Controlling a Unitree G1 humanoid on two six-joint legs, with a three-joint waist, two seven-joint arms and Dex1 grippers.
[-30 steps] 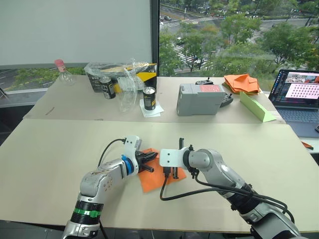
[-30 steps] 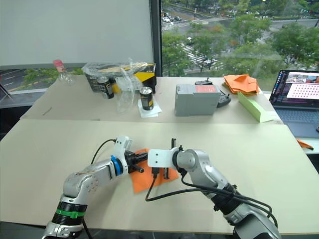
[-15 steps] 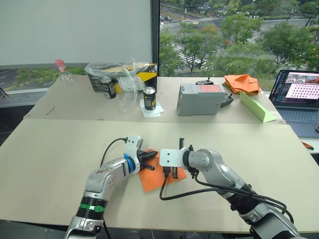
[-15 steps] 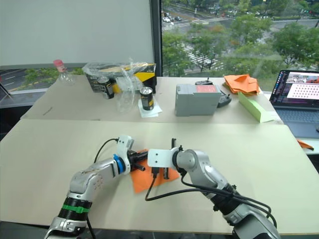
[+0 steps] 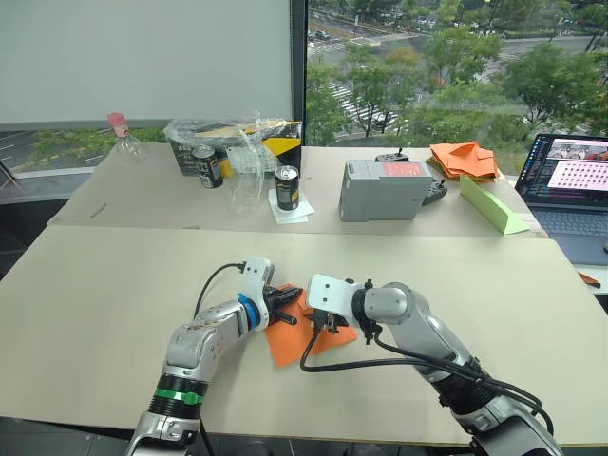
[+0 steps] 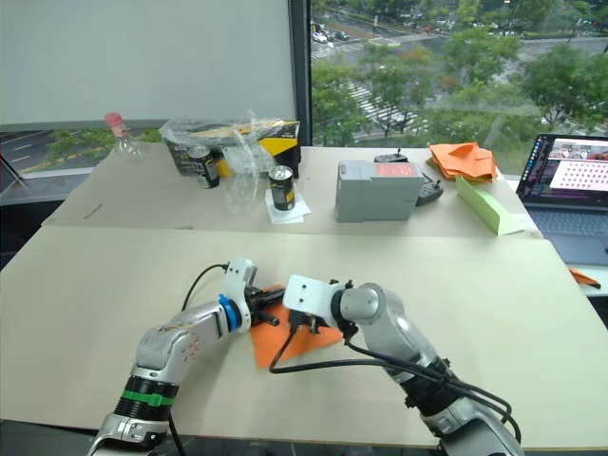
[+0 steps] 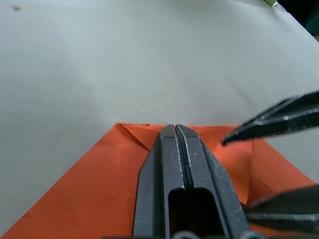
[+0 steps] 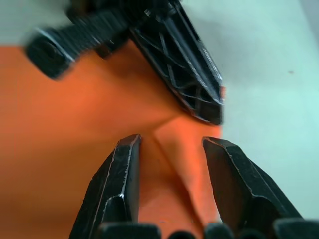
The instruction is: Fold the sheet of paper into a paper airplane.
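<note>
on the pale table (image 5: pixel 104 285) near its front edge we see the sheet of paper (image 5: pixel 290 339) lying flat. our left gripper (image 7: pixel 175 130), fingers pressed together, rests on its folded corner. just right, our right gripper (image 8: pixel 172 142) hovers spread apart, holding nothing.

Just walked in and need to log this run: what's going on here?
The robot is folding an orange sheet of paper on the near table into an airplane, and it's early on. The left gripper, fingers shut, presses on the sheet near a small folded corner. The right gripper hangs open over the same corner, one finger either side of the crease. The sheet lies mostly flat, with no airplane shape yet.
</note>
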